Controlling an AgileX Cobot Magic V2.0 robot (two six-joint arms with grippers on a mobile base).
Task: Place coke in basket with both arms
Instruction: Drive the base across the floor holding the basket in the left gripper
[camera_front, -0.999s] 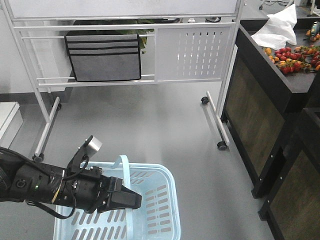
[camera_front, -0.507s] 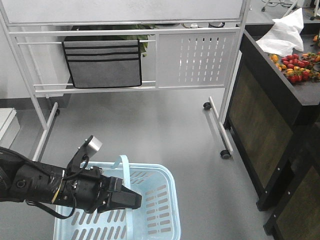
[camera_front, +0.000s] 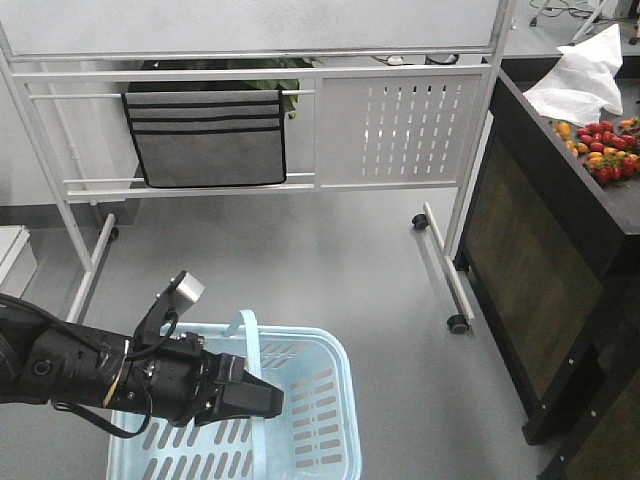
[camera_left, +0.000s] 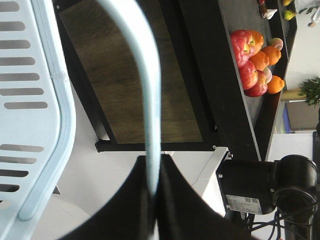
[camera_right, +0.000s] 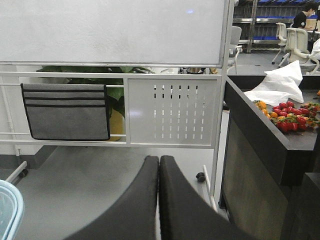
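One basket (camera_front: 338, 400), handle (camera_front: 246, 328) upright, left fingers (camera_front: 252, 400) pinching

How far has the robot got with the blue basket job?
Done: the left gripper is shut on the handle of the basket. In hand: just that grip; the right gripper is shut on nothing. Left: nearly everything, since no coke shows in any view and the visible part of the basket holds nothing.
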